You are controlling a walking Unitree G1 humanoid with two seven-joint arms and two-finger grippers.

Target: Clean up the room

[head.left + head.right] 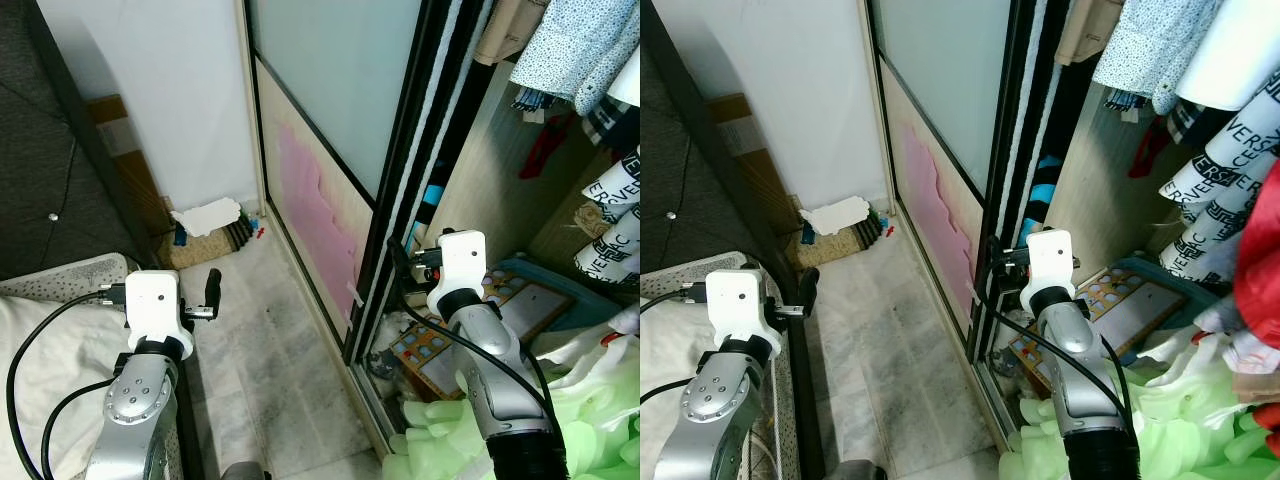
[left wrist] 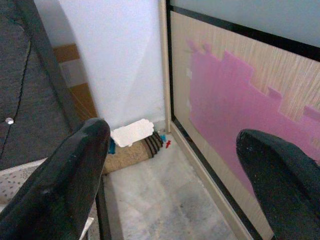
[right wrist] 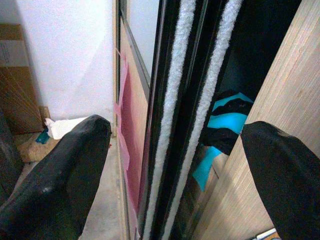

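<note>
Standing in a narrow strip of marble floor (image 1: 270,350) between a bed (image 1: 50,340) on the left and a sliding wardrobe door (image 1: 320,130) on the right. Left hand (image 2: 170,165) held up over the edge of the bed, fingers (image 2: 65,180) spread wide apart, nothing between them, aimed at the far corner of the room. Right hand (image 3: 175,165) held up right at the black edge of the sliding door, fingers (image 3: 55,175) also spread wide, holding nothing, aimed into the gap beside the door.

On the lower door panel, a torn pink film (image 1: 320,210) stuck over wood grain, with frosted glass above it. Down in the far corner by the white wall, a small pile of mess: a torn white scrap (image 1: 207,215) lying on a rolled mat (image 1: 210,240), with a tiny red bit (image 1: 262,232) and a small blue bit (image 1: 180,236) just beside it.

Inside the open wardrobe, hanging clothes (image 1: 1180,60) up top, among them a dotted shirt and black-and-white printed sleeves. On the wardrobe bottom, a flat game board (image 1: 450,340) with round colored spots, tilted against other stuff. Near the right arm, a heap of pale green plastic (image 1: 1160,430) and a white bag (image 1: 1200,340). Deeper in, a black and bright blue striped cloth (image 3: 225,125).
</note>
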